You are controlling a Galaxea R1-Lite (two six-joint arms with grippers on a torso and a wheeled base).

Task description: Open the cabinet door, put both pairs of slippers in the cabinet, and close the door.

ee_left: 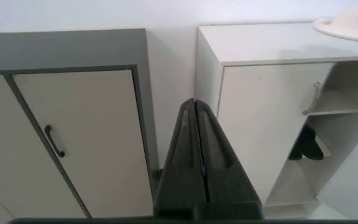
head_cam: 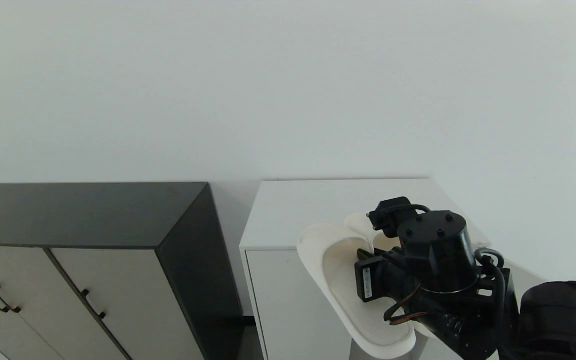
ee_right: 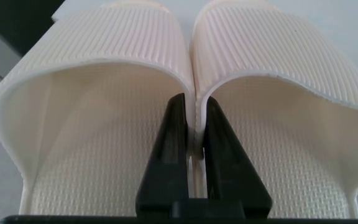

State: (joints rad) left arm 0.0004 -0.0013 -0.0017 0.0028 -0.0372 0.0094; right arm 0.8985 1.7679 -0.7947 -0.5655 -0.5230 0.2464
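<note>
A white cabinet (ee_left: pixel 266 45) stands against a plain white wall (head_cam: pixel 288 85). Its side away from the neighbouring cabinet is open, showing shelves. On a lower shelf sits a pair of dark slippers (ee_left: pixel 309 144), too shadowed to make out clearly.

To its left stands a black-topped cabinet with beige doors (head_cam: pixel 83 210), its doors shut and cut off at the left edge.

The pair of cream ribbed foam slippers (head_cam: pixel 338 280), two in all, hangs in the air at the white cabinet's top front edge. The right gripper (ee_right: pixel 196 102) pinches their two inner walls together between narrow jaws. From the head, the black wrist covers most of the far slipper and the cabinet's right front.

The left gripper (ee_left: pixel 194 109) points toward the gap between the two cabinets, jaws pressed together on nothing.
</note>
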